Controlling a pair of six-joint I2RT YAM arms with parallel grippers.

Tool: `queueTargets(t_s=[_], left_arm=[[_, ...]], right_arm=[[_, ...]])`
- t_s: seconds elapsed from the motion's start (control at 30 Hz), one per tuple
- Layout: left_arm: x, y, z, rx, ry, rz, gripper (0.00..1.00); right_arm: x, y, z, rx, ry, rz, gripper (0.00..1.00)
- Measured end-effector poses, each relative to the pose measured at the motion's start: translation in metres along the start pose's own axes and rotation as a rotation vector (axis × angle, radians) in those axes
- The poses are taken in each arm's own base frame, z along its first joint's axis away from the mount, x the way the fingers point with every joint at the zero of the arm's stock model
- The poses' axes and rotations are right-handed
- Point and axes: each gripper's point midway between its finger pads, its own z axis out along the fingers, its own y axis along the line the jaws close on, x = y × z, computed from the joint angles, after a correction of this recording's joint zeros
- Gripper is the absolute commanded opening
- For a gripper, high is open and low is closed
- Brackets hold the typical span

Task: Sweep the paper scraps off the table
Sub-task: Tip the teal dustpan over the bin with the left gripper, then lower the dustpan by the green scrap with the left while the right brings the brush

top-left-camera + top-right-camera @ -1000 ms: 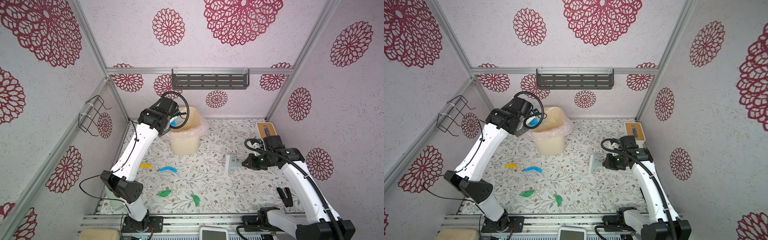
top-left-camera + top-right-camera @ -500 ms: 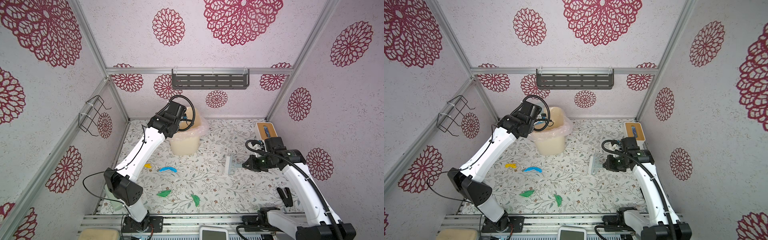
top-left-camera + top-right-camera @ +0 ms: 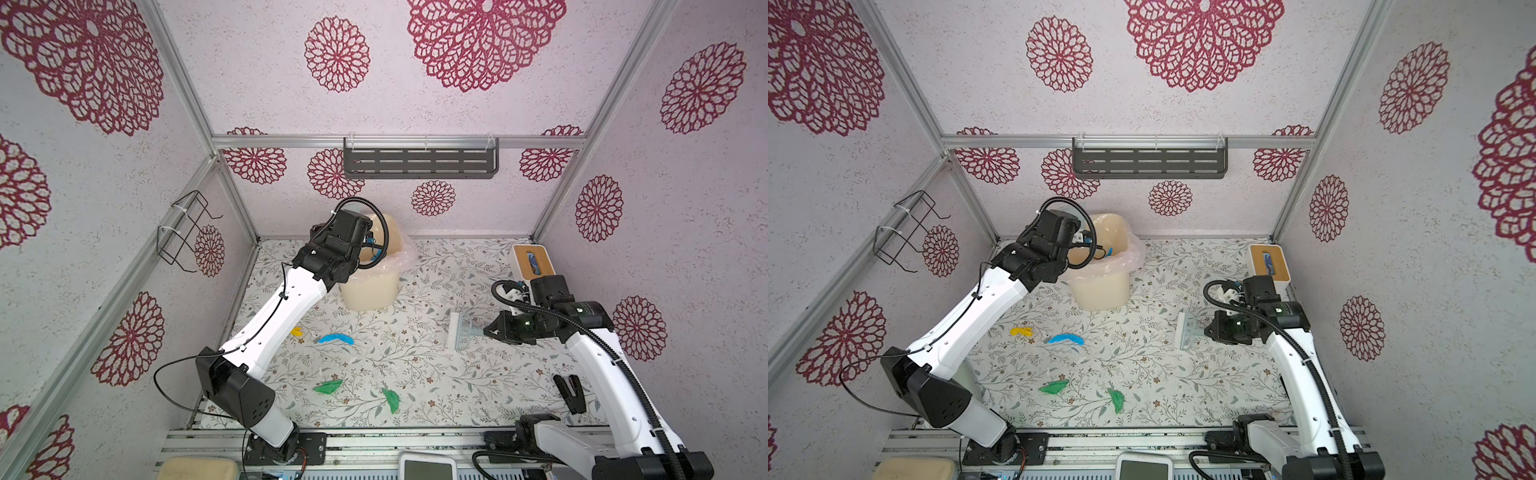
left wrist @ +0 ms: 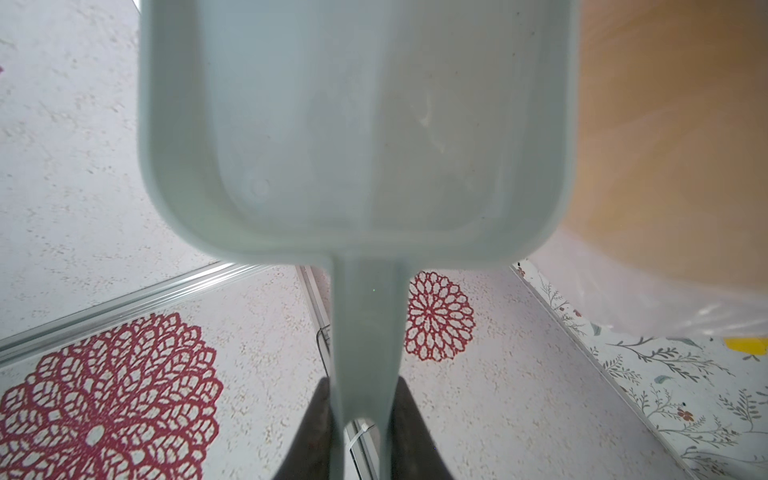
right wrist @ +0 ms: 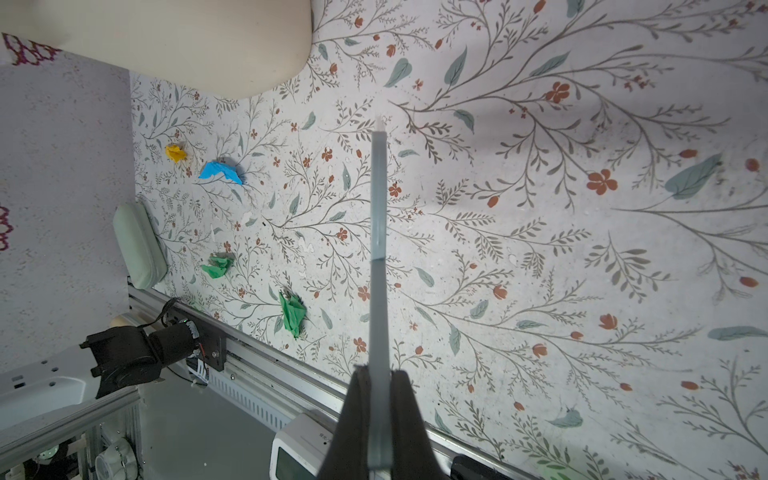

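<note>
Several paper scraps lie on the table [image 3: 436, 374]: a yellow one [image 3: 296, 331], a blue one [image 3: 336, 338] and two green ones [image 3: 328, 387] [image 3: 390, 400]. The right wrist view shows them too, yellow [image 5: 176, 152], blue [image 5: 219, 171] and green [image 5: 217, 266] [image 5: 293, 312]. My left gripper [image 4: 365, 415] is shut on the handle of a pale blue dustpan [image 4: 353, 124], held up at the cream bin [image 3: 368, 291]. The pan looks empty. My right gripper [image 5: 379, 399] is shut on the handle of a small brush [image 3: 462, 332], low over the table's right half.
A wood-topped box [image 3: 532, 259] stands at the back right. A grey shelf [image 3: 419, 162] hangs on the back wall and a wire rack [image 3: 187, 232] on the left wall. A pale green case [image 5: 139, 245] lies at the front left edge.
My left wrist has turned the dustpan at the bin. The right arm and brush have barely moved.
</note>
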Motion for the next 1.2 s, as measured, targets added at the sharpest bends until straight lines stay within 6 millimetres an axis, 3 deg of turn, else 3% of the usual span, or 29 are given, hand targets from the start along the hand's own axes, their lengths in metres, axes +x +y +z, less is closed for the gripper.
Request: queueTargets(t_s=[0.33,0.53,0.87,1.07,1.2], left_arm=[[0.008,0.003,-0.013,0.040,-0.047,-0.177,0.00],[0.016,0.001,-0.039,0.118,-0.136,-0.391,0.00],[0.006,-0.015,-0.112,0.304,-0.413,-0.717,0.00],[0.004,-0.027,-0.133,0.428,-0.498,-0.836,0.00],[0.002,-0.037,-0.138,0.484,-0.512,-0.870,0.00]], right_arm=[[0.008,0.003,0.003,-0.031,0.000,0.013,0.00],[0.017,0.016,0.011,-0.071,0.012,-0.007,0.00],[0.053,0.081,0.048,-0.208,0.133,-0.160,0.00],[0.080,0.128,0.069,-0.299,0.221,-0.272,0.00],[0.107,0.146,0.088,-0.303,0.328,-0.348,0.00]])
